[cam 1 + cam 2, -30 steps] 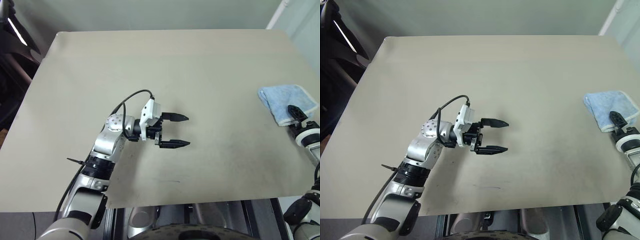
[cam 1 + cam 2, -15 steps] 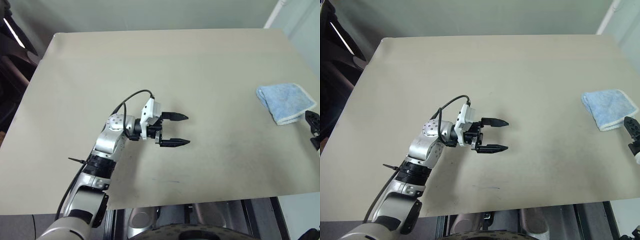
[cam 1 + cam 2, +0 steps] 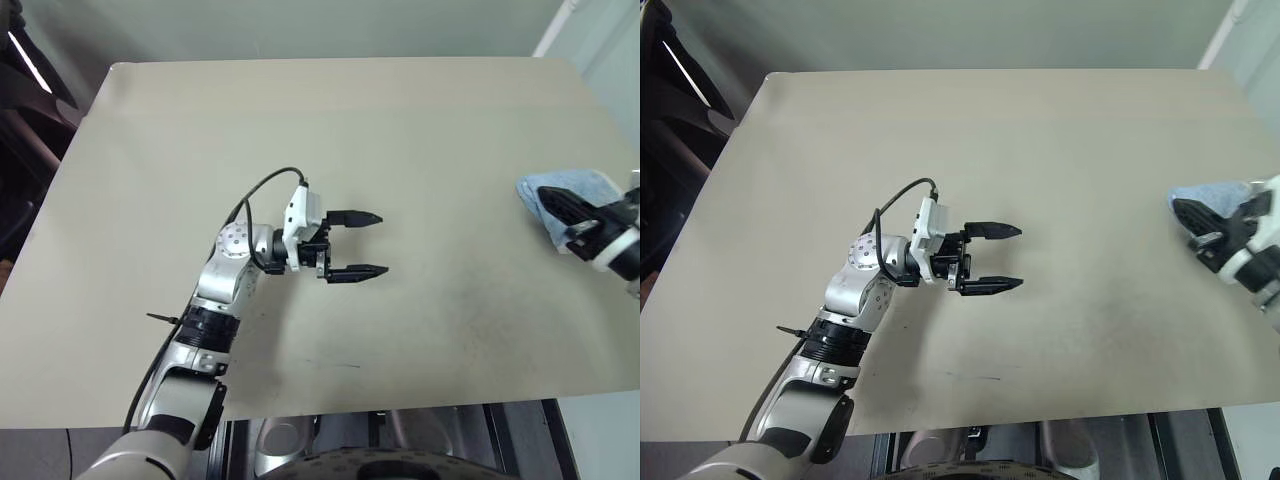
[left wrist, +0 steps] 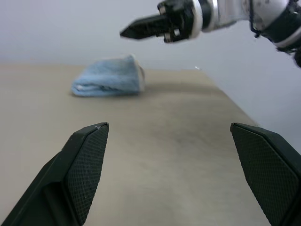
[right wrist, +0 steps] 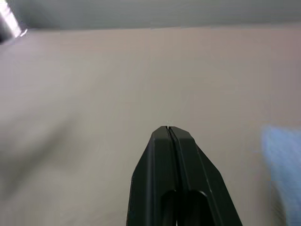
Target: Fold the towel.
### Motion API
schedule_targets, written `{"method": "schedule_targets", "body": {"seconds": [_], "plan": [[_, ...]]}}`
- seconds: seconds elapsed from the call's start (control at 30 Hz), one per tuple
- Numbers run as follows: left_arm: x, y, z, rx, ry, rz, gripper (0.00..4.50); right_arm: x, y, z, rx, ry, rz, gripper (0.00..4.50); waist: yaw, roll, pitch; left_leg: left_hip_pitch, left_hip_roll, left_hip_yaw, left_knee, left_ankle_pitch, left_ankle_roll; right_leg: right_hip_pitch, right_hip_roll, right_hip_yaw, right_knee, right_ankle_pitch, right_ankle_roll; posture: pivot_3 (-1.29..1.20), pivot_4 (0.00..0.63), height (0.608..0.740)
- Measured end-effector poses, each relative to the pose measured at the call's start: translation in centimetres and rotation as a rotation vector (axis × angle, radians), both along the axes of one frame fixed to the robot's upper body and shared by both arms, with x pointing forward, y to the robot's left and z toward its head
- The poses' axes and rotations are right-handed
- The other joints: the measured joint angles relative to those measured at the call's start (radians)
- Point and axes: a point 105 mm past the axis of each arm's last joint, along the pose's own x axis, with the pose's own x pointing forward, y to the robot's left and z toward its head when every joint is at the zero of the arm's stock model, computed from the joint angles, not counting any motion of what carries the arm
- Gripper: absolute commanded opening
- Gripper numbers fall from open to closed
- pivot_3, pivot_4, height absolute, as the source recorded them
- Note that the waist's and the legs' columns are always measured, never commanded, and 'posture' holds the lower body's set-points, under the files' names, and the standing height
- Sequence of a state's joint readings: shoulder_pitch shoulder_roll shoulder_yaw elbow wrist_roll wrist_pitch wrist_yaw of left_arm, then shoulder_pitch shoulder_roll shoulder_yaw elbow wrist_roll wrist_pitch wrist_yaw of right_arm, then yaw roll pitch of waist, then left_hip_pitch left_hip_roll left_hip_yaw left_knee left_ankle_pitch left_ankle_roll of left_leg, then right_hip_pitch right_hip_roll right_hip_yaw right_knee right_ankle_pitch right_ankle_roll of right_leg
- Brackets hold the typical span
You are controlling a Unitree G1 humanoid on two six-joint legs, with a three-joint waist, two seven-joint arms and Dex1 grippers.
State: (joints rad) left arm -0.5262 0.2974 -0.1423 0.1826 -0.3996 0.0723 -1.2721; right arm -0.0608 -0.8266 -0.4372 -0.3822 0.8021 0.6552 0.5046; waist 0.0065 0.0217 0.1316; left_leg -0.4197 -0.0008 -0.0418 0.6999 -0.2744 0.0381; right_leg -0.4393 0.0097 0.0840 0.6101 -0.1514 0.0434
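Observation:
The towel (image 3: 590, 183) is a small light-blue bundle lying bunched near the right edge of the beige table (image 3: 300, 120); it also lies ahead in the left wrist view as the towel (image 4: 109, 76). My right gripper (image 3: 556, 197) hovers above its near side, shut with nothing between its fingers, tips pointing left. The right wrist view has the right gripper (image 5: 168, 129) pressed together over bare tabletop, with a blue blur of towel (image 5: 282, 155) beside it. My left gripper (image 3: 380, 243) stands open and empty over the table's middle, pointing right toward the towel.
The table's near edge (image 3: 400, 408) runs just below my arms. Dark furniture (image 3: 25, 90) stands off the table's left side. A white post (image 3: 555, 25) rises beyond the far right corner.
My right gripper has rolled and swung up and left from the towel's right end to above the towel. The left gripper has barely moved. The towel lies where it was.

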Motion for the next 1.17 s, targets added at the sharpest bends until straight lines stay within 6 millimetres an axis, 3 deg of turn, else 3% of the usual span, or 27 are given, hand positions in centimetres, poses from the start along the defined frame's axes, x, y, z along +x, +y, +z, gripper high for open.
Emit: {"method": "schedule_targets", "body": {"seconds": [0.07, 0.17, 0.53, 0.57, 0.8, 1.17], "plan": [[0.1, 0.1, 0.0, -0.005, -0.011, 0.018, 4.5, 0.0, 0.9, -0.6, -0.046, 0.009, 0.056, 0.02, 0.001, 0.0, 0.0, 0.0, 0.0, 0.0, 0.0, 0.0, 0.0, 0.001, 0.0, 0.0, -0.001, 0.0, 0.001, 0.0, 0.15, 0.733], [0.0, 0.4, -0.4, 0.002, 0.015, 0.022, 4.5, 0.0, 1.8, -1.3, -0.06, 0.035, 0.109, 0.59, 0.0, 0.0, 0.0, 0.0, 0.0, 0.001, 0.0, 0.0, 0.0, 0.0, 0.0, 0.0, 0.0, 0.0, 0.001, 0.0, 0.15, 0.733], [-0.5, 1.6, 0.5, 0.017, 0.056, 0.011, 4.5, -1.6, 4.2, -1.4, -0.064, 0.044, 0.263, 4.26, 0.001, 0.0, 0.0, 0.001, 0.0, 0.001, 0.001, 0.001, -0.001, 0.001, 0.0, 0.0, 0.0, -0.004, -0.007, 0.0, 0.15, 0.733], [-0.5, 1.7, 0.5, 0.015, 0.056, 0.009, 4.5, -1.7, 4.3, -1.5, -0.068, 0.045, 0.27, 4.44, 0.001, 0.0, 0.0, 0.001, 0.0, 0.001, 0.001, 0.001, -0.001, 0.001, 0.0, 0.0, 0.0, -0.004, -0.007, 0.0, 0.15, 0.733], [0.4, 2.8, 1.7, -0.031, -0.022, 0.108, 4.5, -2.6, 4.9, -2.1, -0.069, 0.07, 0.32, 4.44, 0.0, 0.0, 0.0, 0.001, 0.0, 0.0, 0.001, 0.002, -0.002, 0.001, 0.0, 0.0, 0.0, -0.002, -0.007, 0.0, 0.15, 0.733], [-0.3, 4.2, 0.9, 0.0, -0.012, 0.168, 4.5, -1.8, 6.4, -3.3, -0.041, 0.063, 0.382, 4.44, -0.003, 0.0, 0.0, 0.002, 0.0, 0.0, 0.001, 0.003, -0.002, 0.001, 0.001, 0.0, 0.0, 0.0, -0.009, 0.0, 0.15, 0.733]]}}
